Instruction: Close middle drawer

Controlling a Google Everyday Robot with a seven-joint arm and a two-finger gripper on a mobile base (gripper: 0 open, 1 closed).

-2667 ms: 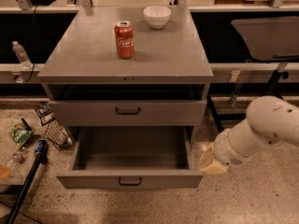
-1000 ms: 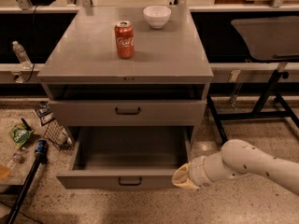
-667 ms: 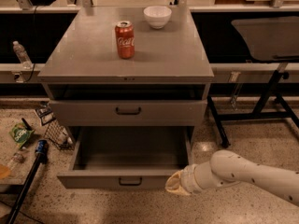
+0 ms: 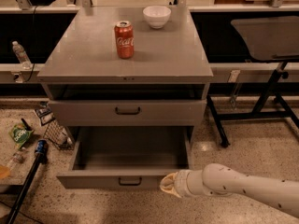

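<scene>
While the arm (image 4: 243, 188) came in from the frame's 4 o'clock corner and ran off the edge, I could see only its pale forearm and the gripper (image 4: 168, 184) at its tip. Whether that gripper was released or clenched I could not tell. The middle drawer (image 4: 93, 178) stood pulled well out toward me at the bottom of the cabinet. The gripper sat at the right end of its front panel, touching or just short of it; I could not make out which. The drawer's black handle (image 4: 130, 181) lay at 9 o'clock from the gripper. Whatever sat beneath that drawer was hidden by it. The upper drawer (image 4: 128, 112) looked pushed in. On the grey cabinet top (image 4: 159, 59) a red soda can (image 4: 124, 40) stood upright, with a white bowl (image 4: 157, 16) apart from it at 1 o'clock. A green packet (image 4: 19, 135) lay among litter on the speckled floor (image 4: 243, 139), at 8 o'clock from the cabinet.
</scene>
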